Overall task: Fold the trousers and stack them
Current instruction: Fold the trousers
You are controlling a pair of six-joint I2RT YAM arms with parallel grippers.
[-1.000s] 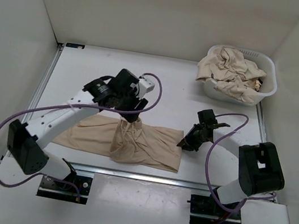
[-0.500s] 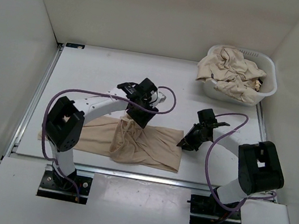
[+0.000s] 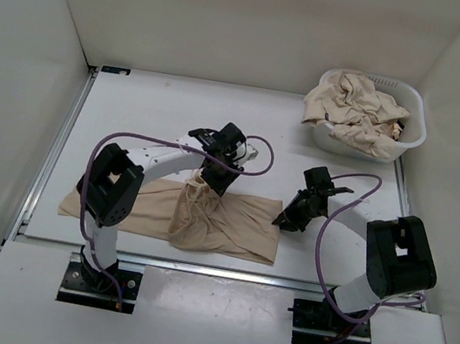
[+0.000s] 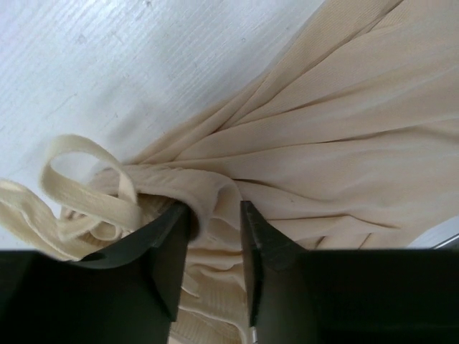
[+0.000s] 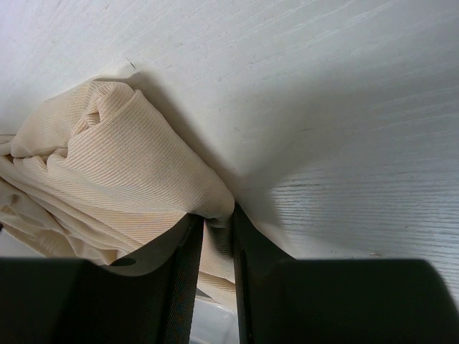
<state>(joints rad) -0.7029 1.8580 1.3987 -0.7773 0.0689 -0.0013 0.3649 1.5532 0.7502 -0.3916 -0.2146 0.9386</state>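
Note:
One pair of beige-tan trousers (image 3: 230,225) lies flat across the near middle of the table, with a bunched fold near its centre. My left gripper (image 3: 209,183) is partly open around that bunched fabric (image 4: 215,208) at the trousers' far edge, beside a looped drawstring (image 4: 79,161). My right gripper (image 3: 282,219) is shut on the right end corner of the same trousers (image 5: 129,172), low on the table. More beige trousers (image 3: 352,104) are heaped in the basket.
A white plastic laundry basket (image 3: 413,132) stands at the back right. White walls enclose the table on three sides. A metal rail (image 3: 197,265) runs along the table's near edge, just beyond the trousers.
My left arm has swung right and folded in, while the bunched fabric has stayed about where it was. The right arm has not moved.

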